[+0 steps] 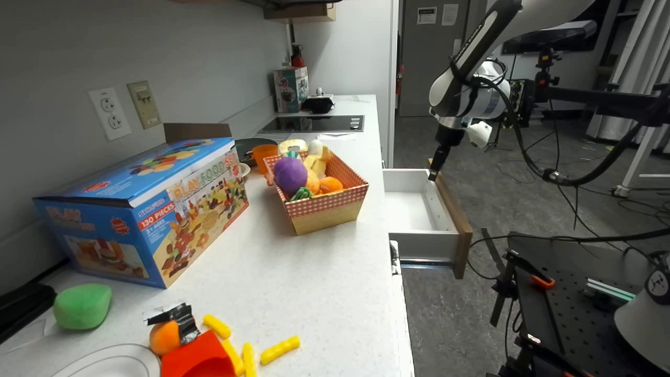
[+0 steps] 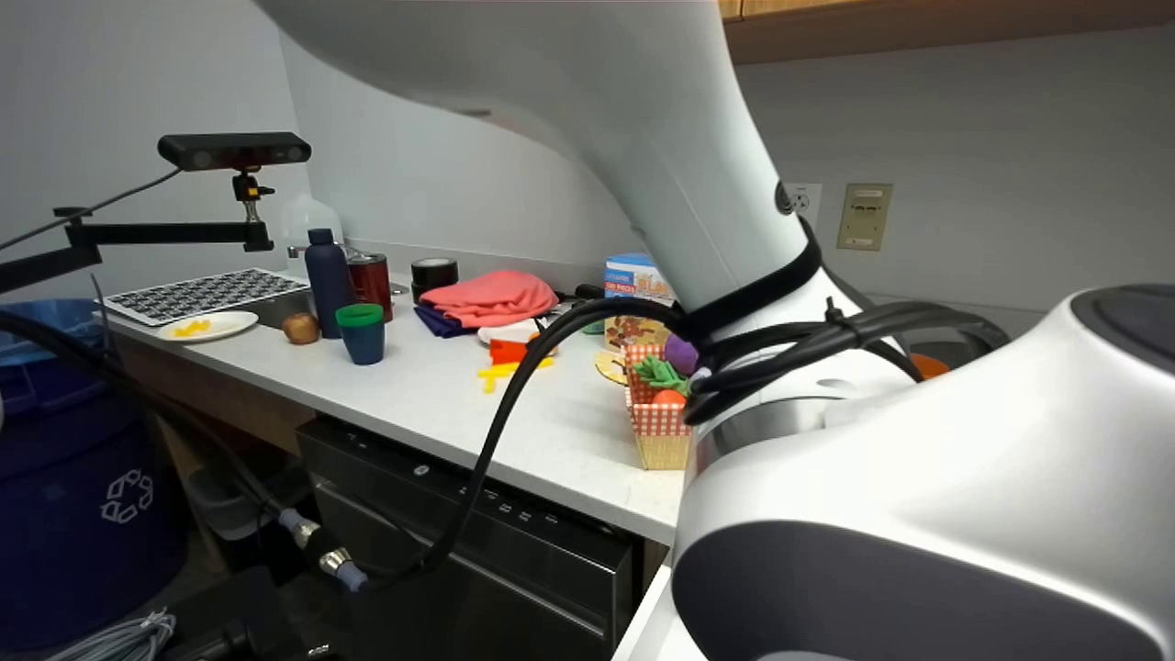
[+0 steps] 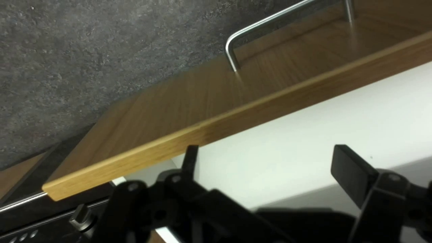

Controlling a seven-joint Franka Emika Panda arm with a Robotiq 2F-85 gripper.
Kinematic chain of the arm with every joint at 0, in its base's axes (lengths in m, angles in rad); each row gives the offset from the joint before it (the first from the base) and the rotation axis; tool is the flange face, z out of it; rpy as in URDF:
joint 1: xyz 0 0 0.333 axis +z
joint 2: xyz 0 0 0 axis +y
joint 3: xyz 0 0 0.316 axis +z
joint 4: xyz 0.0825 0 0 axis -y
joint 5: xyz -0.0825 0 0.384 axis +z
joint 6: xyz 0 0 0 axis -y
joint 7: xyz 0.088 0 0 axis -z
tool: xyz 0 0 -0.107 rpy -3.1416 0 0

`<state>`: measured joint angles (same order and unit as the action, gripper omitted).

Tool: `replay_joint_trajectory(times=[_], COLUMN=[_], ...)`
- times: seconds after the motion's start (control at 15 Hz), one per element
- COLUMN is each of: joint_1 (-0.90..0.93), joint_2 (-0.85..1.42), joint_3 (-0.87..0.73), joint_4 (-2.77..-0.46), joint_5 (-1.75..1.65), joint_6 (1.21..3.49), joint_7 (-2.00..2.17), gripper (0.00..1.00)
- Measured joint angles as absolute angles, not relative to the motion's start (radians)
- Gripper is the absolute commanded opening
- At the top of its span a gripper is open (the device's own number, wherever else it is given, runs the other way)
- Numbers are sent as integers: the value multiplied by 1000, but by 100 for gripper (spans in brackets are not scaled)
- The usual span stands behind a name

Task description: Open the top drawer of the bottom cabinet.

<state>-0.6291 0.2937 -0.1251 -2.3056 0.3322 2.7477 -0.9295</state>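
Open drawer (image 1: 413, 209) below the spread tool (image 3: 265, 160)

The tool's dark, flat-faced fingers (image 3: 351, 172) are parted widely, with white drawer interior seen between them; whether the rim is touched cannot be told. Directly below the tool, the shallow rectangular drawer is shown smooth and white inside. Near the fingers, it is bordered by a wood-grained brown front (image 3: 182, 114) with a paler edge. On the front's far side from the tool, a slim, bent metal handle (image 3: 266, 21) is fixed, with mottled grey floor (image 3: 101, 50) seen past it.
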Motion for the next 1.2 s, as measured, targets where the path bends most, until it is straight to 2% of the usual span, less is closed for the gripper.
replay_joint_trajectory(times=[1.2], joint_1=[-627], joint_2=[295], joint_3=[-113], joint_4=[-2308], joint_5=[327], joint_6=[2767], joint_7=[-1098], gripper=[100])
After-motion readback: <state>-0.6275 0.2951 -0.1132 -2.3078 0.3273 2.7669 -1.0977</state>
